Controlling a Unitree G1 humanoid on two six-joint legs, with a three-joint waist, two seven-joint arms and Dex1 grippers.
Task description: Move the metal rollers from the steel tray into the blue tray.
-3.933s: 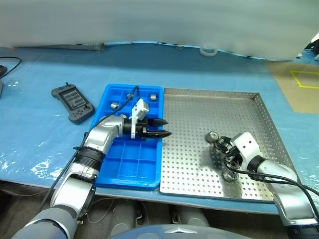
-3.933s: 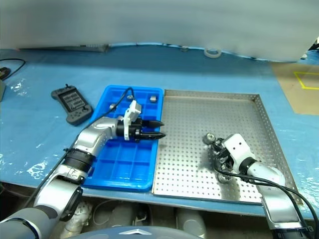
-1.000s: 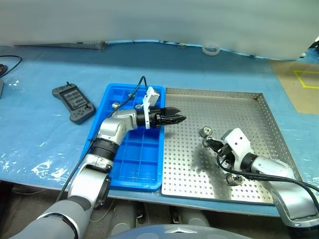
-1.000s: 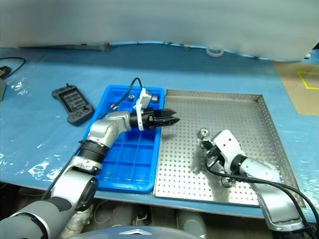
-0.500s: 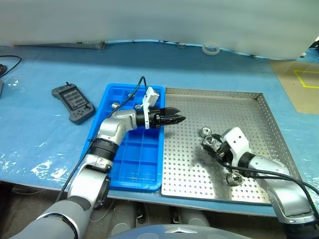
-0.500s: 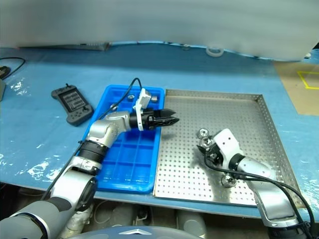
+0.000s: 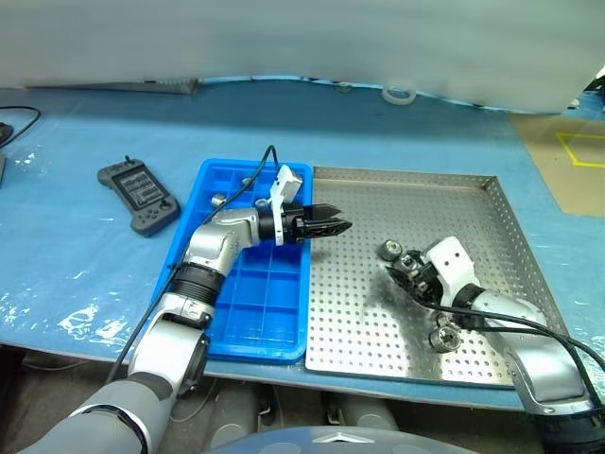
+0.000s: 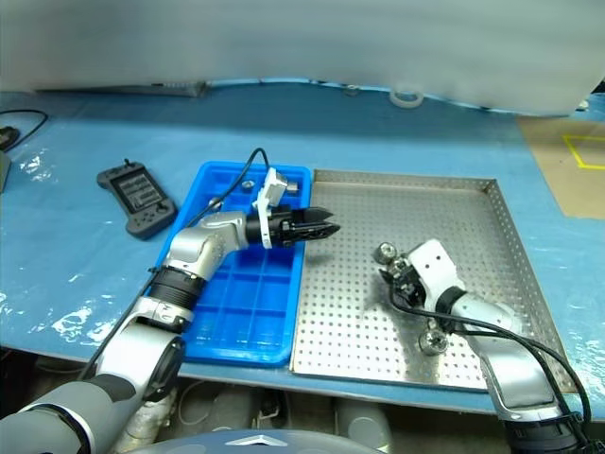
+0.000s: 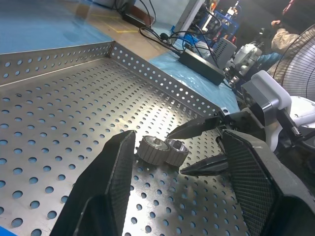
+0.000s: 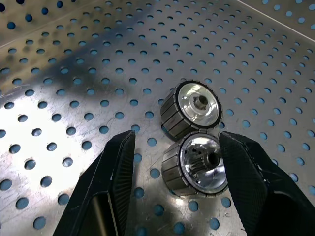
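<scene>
A: Right gripper (image 10: 174,162), jaws spread, low over the steel tray (image 7: 454,199). Two metal rollers (image 10: 194,135) lie touching each other between its fingers (image 10: 110,182), nothing clamped. My read: it is lined up on the nearer one for a pick.

B: Left gripper (image 7: 338,226)?

A: Held level over the seam between the blue tray (image 7: 227,331) and the steel tray, pointing toward the right arm. Jaws parted, empty. I'd judge it waits there to receive a roller, since the blue tray sits on its side.

B: Other rollers?

A: One third roller (image 7: 444,336) lies apart on the perforated floor, nearer the front rim, beside the right forearm. At least two small grey pieces sit in far compartments of the blue tray; likely rollers (image 7: 218,200) already moved, too small to be sure.

B: What do the wrist views add?

A: Right wrist view shows the pair's ribbed sides and dark centre holes, and that they touch. From the head views they nearly merge at the fingertips. Left wrist view shows the pair side-on with the right gripper's black tips right beside them, open. The head views alone place both trays and the black handheld controller (image 7: 138,195) on the blue table cover (image 7: 76,265).
</scene>
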